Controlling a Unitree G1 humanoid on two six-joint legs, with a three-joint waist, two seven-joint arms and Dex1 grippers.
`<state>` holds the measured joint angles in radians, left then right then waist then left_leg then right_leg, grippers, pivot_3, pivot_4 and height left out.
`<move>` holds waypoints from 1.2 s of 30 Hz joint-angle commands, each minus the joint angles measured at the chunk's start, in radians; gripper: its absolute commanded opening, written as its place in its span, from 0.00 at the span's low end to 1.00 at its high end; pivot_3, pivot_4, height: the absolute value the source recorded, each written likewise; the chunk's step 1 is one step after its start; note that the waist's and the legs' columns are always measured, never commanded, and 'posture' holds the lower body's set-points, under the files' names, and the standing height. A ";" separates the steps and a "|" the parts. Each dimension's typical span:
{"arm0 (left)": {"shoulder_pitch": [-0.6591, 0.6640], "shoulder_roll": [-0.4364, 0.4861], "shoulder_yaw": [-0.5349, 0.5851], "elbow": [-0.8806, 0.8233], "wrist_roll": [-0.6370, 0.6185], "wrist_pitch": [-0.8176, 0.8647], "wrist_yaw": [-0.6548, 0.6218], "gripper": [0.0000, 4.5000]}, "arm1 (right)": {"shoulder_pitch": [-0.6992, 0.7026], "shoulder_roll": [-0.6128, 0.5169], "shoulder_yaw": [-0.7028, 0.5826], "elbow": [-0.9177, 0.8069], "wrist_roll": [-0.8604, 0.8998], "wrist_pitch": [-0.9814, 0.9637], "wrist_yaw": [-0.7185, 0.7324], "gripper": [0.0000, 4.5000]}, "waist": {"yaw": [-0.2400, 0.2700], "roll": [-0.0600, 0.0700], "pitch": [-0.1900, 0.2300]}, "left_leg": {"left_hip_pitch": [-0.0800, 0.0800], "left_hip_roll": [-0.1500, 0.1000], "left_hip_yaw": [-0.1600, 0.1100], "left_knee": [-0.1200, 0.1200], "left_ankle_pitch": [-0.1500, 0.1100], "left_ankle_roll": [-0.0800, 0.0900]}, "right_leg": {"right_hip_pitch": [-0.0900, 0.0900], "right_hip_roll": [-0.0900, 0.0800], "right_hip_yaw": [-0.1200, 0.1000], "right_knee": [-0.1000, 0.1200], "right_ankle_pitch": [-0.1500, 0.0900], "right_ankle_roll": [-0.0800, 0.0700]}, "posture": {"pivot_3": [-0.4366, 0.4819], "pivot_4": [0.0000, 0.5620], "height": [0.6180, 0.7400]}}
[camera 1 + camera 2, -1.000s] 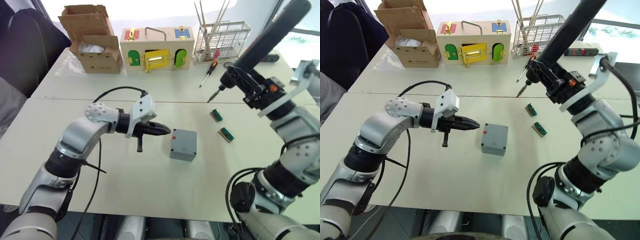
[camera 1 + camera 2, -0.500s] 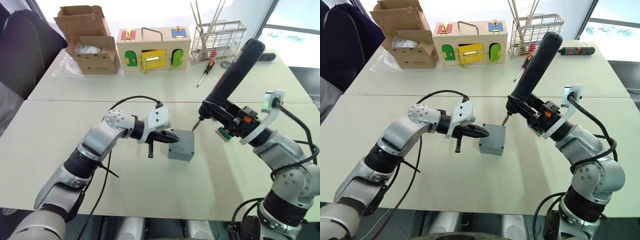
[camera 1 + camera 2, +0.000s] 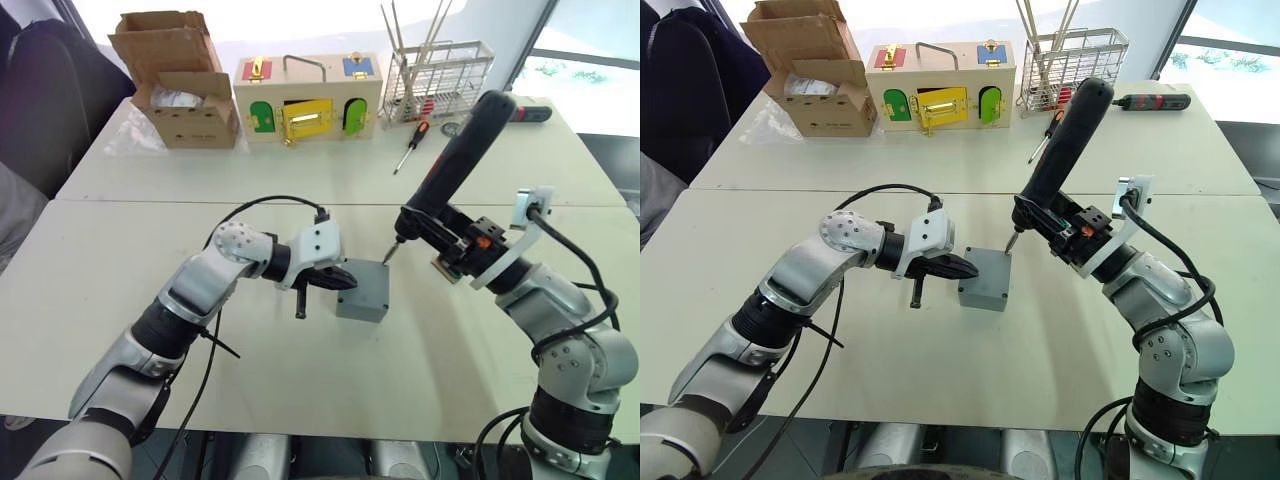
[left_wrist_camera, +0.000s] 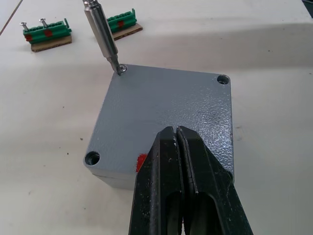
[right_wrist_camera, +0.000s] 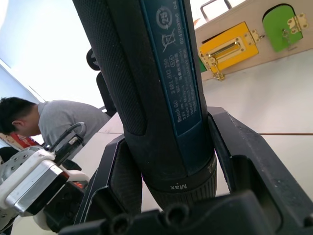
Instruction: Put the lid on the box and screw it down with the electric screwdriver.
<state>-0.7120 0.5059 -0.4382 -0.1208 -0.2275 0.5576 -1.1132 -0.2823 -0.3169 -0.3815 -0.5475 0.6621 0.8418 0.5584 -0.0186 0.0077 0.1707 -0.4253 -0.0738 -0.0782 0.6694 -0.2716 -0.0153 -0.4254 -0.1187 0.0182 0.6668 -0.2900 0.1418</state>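
Note:
The grey lid (image 4: 166, 105) lies on the grey box (image 3: 981, 293), which has a red mark on top, at its left edge. My left gripper (image 4: 176, 130) is shut with nothing in it, its tips at the lid's left edge, as also seen in the left eye view (image 3: 347, 283). My right gripper (image 3: 435, 228) is shut on the electric screwdriver (image 3: 462, 160), a thick dark cylinder leaning up and away. Its metal bit (image 4: 102, 36) stands in the screw hole at one far corner of the lid. The black fingers (image 5: 244, 152) clamp the driver's lower body.
At the back of the table stand a cardboard carton (image 3: 180, 80), a wooden box with coloured doors (image 3: 308, 98) and a wire rack (image 3: 440, 78). A red-and-black hand screwdriver (image 3: 414, 146) and a black tool (image 3: 530, 113) lie nearby. Two green terminal blocks (image 4: 46, 35) lie beyond the box.
The right arm has swung the screwdriver down from high above the table onto the lid's far corner. The left gripper has closed in on the lid's edge. The camera has shifted.

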 commanded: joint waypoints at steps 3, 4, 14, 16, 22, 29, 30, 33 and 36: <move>0.002 0.007 0.011 -0.031 0.001 0.009 -0.004 0.00 | -0.007 -0.017 -0.019 -0.034 0.095 -0.034 -0.032 0.39 | 0.000 0.000 0.000 | 0.000 0.000 0.000 0.000 0.000 0.000 | 0.000 0.000 0.000 0.000 0.000 0.000 | 0.48 0.27 0.92; 0.002 0.006 0.011 -0.031 0.001 0.010 -0.003 0.00 | -0.010 -0.017 -0.025 -0.034 0.111 -0.033 -0.042 0.39 | 0.000 0.000 0.000 | 0.000 0.000 0.000 0.000 0.000 0.000 | 0.000 0.000 0.000 0.000 0.000 0.000 | 0.48 0.27 0.92; -0.002 -0.002 0.009 -0.025 0.004 0.008 0.003 0.00 | 0.008 -0.067 -0.013 -0.016 0.160 -0.056 -0.073 0.39 | 0.001 0.000 0.000 | 0.000 0.000 0.000 0.000 0.000 0.000 | 0.000 0.000 0.000 0.000 0.000 0.000 | 0.48 0.27 0.92; -0.003 -0.002 0.010 -0.022 0.004 0.006 0.003 0.00 | 0.012 -0.070 -0.006 -0.012 0.160 -0.064 -0.075 0.39 | 0.000 0.000 0.000 | 0.000 0.000 0.000 0.000 0.000 0.000 | 0.000 0.000 0.000 0.000 0.000 0.000 | 0.48 0.27 0.92; -0.003 -0.005 0.011 -0.024 0.004 0.007 0.006 0.00 | 0.025 -0.082 0.011 -0.001 0.150 -0.087 -0.071 0.39 | 0.000 0.000 0.000 | 0.000 0.000 0.000 0.000 0.000 0.000 | 0.000 0.000 0.000 0.000 0.000 0.000 | 0.48 0.27 0.92; -0.002 -0.005 0.012 -0.029 0.003 0.012 0.008 0.00 | 0.049 -0.108 0.045 0.016 0.132 -0.119 -0.060 0.39 | 0.001 0.000 0.000 | 0.000 0.000 0.000 0.000 0.000 0.000 | 0.000 0.000 0.000 0.000 0.000 0.000 | 0.48 0.27 0.92; -0.003 -0.005 0.012 -0.029 0.003 0.012 0.008 0.00 | 0.053 -0.114 0.055 0.015 0.128 -0.124 -0.057 0.39 | 0.000 0.000 0.000 | 0.000 0.000 0.000 0.000 0.000 0.000 | 0.000 0.000 0.000 0.000 0.000 0.000 | 0.48 0.27 0.92; -0.003 -0.006 0.012 -0.028 0.003 0.013 0.009 0.00 | 0.061 -0.134 0.089 0.006 0.116 -0.134 -0.040 0.39 | 0.000 0.000 0.000 | 0.000 0.000 0.000 0.000 0.000 0.000 | 0.000 0.000 0.000 0.000 0.000 0.000 | 0.48 0.27 0.92; -0.003 -0.010 0.009 -0.021 0.005 0.009 0.010 0.00 | 0.057 -0.170 0.149 -0.005 0.079 -0.153 -0.014 0.39 | 0.000 0.000 0.000 | 0.000 0.000 0.000 0.000 0.000 0.000 | 0.000 0.000 0.000 0.000 0.000 0.000 | 0.48 0.27 0.92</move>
<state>-0.7121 0.4986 -0.4381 -0.1241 -0.2265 0.5683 -1.1052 -0.2278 -0.4662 -0.2760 -0.5089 0.7571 0.7000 0.5178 -0.0189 0.0074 0.1705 -0.4251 -0.0737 -0.0781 0.6696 -0.2716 -0.0152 -0.4253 -0.1187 0.0182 0.6667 -0.2901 0.1418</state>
